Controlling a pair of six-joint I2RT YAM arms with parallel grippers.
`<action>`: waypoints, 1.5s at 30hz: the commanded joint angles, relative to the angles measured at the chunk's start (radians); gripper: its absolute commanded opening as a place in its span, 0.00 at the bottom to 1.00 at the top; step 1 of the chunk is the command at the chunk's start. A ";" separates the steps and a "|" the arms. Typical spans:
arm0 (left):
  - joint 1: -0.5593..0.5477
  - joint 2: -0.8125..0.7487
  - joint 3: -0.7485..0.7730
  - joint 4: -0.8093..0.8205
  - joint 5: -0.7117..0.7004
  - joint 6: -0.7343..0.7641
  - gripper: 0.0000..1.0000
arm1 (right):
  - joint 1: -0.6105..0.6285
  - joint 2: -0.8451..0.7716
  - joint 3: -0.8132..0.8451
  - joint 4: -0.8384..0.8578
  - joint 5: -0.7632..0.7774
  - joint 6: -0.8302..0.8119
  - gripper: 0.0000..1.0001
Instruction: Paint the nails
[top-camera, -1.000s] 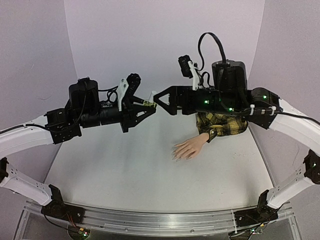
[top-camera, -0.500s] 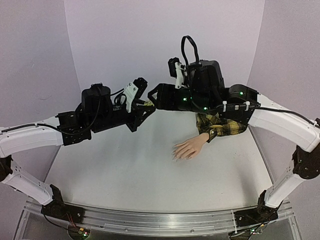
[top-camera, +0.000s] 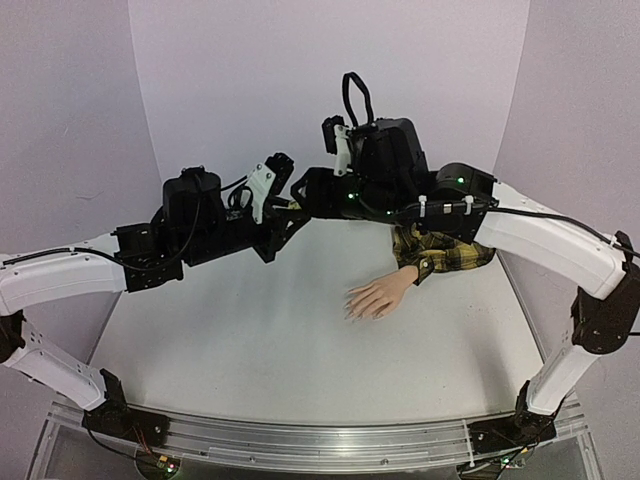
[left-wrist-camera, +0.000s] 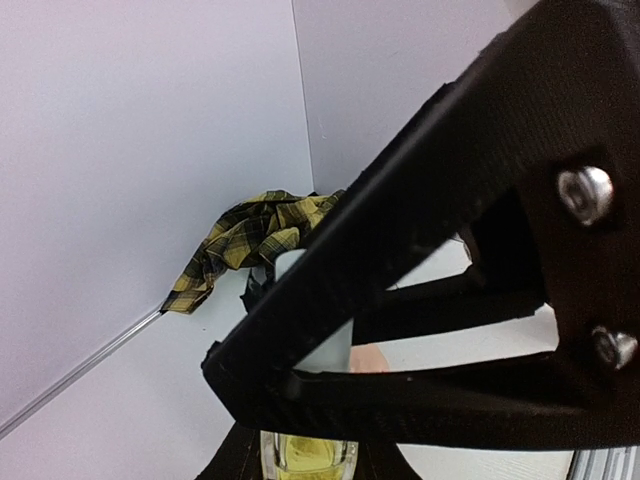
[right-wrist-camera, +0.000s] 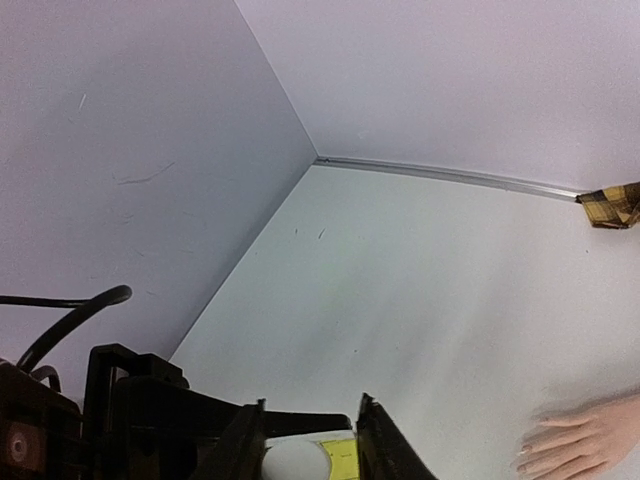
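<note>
My left gripper (top-camera: 289, 210) is shut on a tiny yellowish bottle (left-wrist-camera: 308, 455), held in the air above the back of the table. My right gripper (top-camera: 304, 203) meets it from the right. In the right wrist view its jaws flank the bottle's white cap (right-wrist-camera: 298, 462) and sit closed on it. The skin-coloured mannequin hand (top-camera: 378, 296) lies palm down on the table, below and right of both grippers, with the nails (top-camera: 350, 309) pointing left. Its yellow-and-black plaid sleeve (top-camera: 445, 250) runs under my right arm. The nails (right-wrist-camera: 527, 455) also show in the right wrist view.
Lilac walls close in the white table (top-camera: 250, 340) at the back and on both sides. A metal rail (top-camera: 320, 440) runs along the near edge between the arm bases. Both arms span the back half of the table at mid height.
My right gripper has moved left onto the bottle and its jaws have closed from wide open onto the cap. The left arm shifted slightly right, then held still.
</note>
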 joint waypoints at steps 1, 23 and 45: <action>-0.005 -0.023 0.014 0.063 -0.009 -0.008 0.00 | 0.005 0.010 0.054 0.007 0.000 -0.020 0.19; 0.126 -0.067 0.071 -0.049 1.236 -0.201 0.00 | 0.005 -0.126 -0.120 0.025 -1.191 -0.542 0.00; 0.122 -0.068 0.011 0.015 0.278 -0.104 0.00 | 0.005 -0.177 -0.164 0.092 -0.134 0.005 0.89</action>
